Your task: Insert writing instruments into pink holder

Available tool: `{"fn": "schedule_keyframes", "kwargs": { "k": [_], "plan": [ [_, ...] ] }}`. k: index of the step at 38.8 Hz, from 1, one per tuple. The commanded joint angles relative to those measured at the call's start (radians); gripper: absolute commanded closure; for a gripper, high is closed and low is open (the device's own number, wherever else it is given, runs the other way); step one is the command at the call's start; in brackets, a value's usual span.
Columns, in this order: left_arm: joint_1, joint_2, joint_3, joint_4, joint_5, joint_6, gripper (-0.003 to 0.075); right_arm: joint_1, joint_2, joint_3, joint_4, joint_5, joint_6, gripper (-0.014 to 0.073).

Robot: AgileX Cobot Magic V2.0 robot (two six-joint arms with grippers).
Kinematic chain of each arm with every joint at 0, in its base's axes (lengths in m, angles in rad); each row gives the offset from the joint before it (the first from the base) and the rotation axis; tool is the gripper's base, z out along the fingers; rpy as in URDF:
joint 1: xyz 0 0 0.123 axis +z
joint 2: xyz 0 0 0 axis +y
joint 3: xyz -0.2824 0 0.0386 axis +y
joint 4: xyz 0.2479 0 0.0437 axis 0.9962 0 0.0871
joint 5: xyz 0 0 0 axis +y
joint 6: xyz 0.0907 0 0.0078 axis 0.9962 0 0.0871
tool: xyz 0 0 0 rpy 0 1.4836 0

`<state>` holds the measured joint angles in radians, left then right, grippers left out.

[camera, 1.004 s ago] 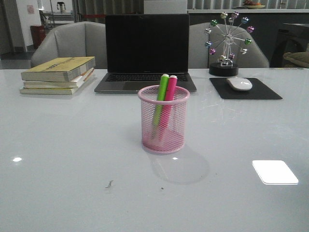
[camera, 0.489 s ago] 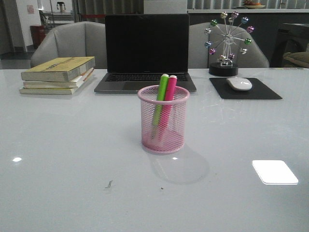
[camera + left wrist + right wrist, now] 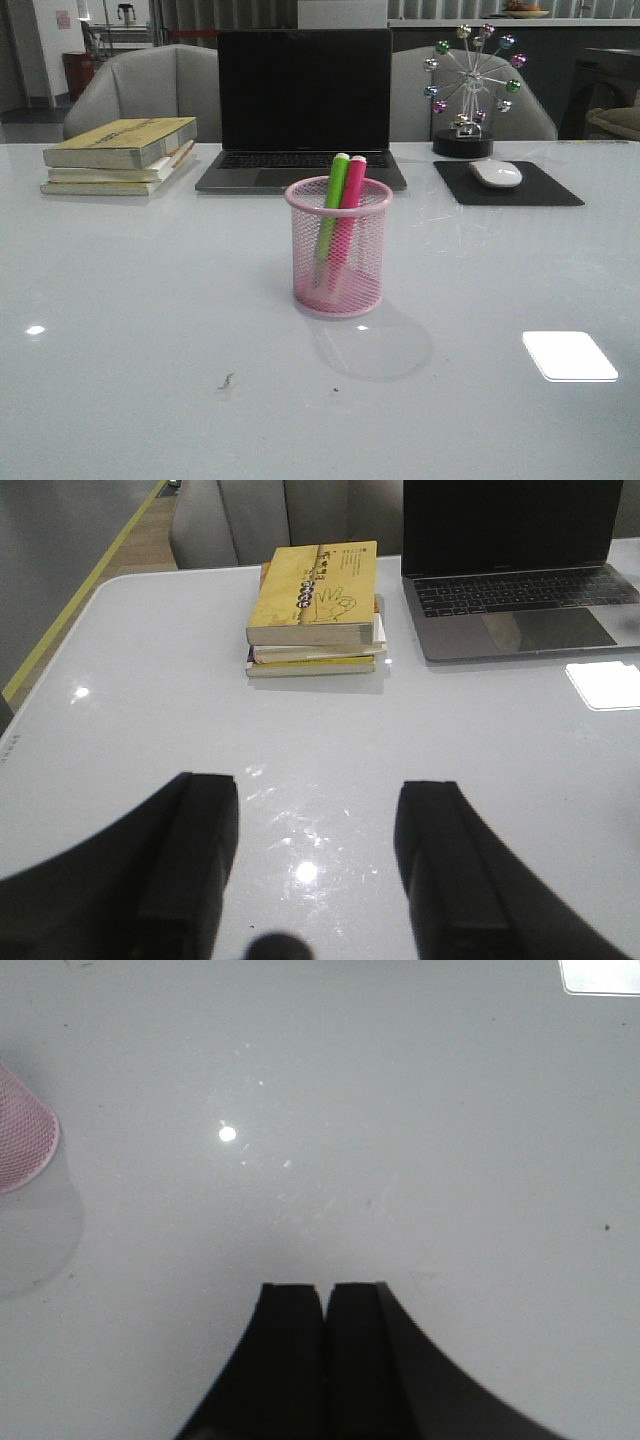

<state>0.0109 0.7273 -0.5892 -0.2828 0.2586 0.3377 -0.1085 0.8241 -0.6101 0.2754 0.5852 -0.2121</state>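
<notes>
The pink wire-mesh holder [image 3: 339, 250] stands upright at the middle of the white table. Inside it lean a lime green highlighter [image 3: 331, 215] and a bright pink highlighter [image 3: 349, 220], side by side, their tops poking above the rim. Neither arm shows in the front view. In the left wrist view my left gripper [image 3: 318, 795] is open over bare table, nothing between its fingers. In the right wrist view my right gripper [image 3: 324, 1292] is shut on nothing, and an edge of the pink holder [image 3: 22, 1140] shows well off to its side.
A black laptop [image 3: 302, 110] stands open behind the holder. A stack of books [image 3: 122, 152] lies at the back left, also the stack of books [image 3: 315, 608] in the left wrist view. A mouse [image 3: 496, 173] on a black pad [image 3: 508, 184] and a ferris-wheel ornament [image 3: 470, 90] sit back right.
</notes>
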Motion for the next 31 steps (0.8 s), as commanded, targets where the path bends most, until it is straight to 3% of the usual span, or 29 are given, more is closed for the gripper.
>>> {"fn": "schedule_keyframes", "kwargs": {
  "k": [1, 31],
  "plan": [
    [0.001, -0.006, -0.028, -0.017, -0.083, 0.000, 0.0308, -0.006, -0.010, -0.029, 0.051, -0.053, -0.008, 0.0547],
    [0.001, -0.006, -0.028, -0.017, -0.083, 0.000, 0.0339, 0.013, -0.022, -0.029, 0.082, -0.087, -0.008, 0.0543]
  ]
}}
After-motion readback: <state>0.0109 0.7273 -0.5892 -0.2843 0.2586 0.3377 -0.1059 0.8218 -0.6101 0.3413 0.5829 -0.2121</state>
